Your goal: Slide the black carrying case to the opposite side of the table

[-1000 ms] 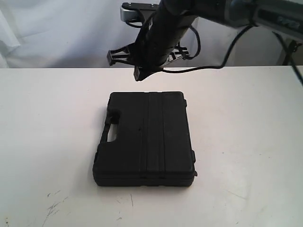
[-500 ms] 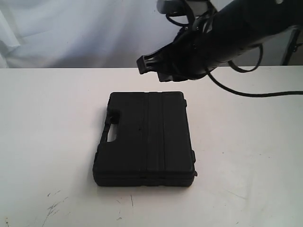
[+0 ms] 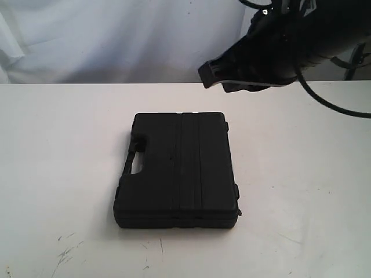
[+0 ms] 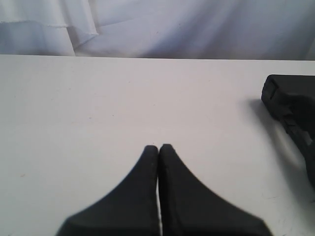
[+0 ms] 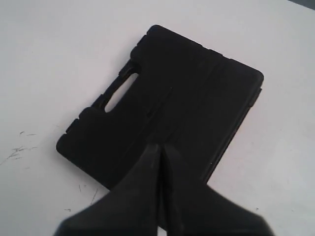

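The black carrying case [image 3: 177, 168] lies flat near the middle of the white table [image 3: 301, 174], its handle cutout on the left. My right gripper [image 3: 205, 74] hangs in the air behind and right of the case, apart from it. The right wrist view looks down on the case [image 5: 167, 103] past the right gripper [image 5: 160, 144], whose jaws are pressed together and empty. My left gripper [image 4: 159, 146] is shut and empty, low over bare table [image 4: 98, 108]. In that view only a corner of the case [image 4: 293, 105] shows off to one side.
Dark scratch marks [image 3: 66, 252] sit near the front left of the tabletop, seen also as scratch marks [image 5: 17, 150] in the right wrist view. A white cloth backdrop [image 3: 87, 40] hangs behind the table's far edge. A cable [image 3: 333, 104] loops from the right arm.
The right arm has swung from above the back middle of the table over to the right and upward. The case has not moved.
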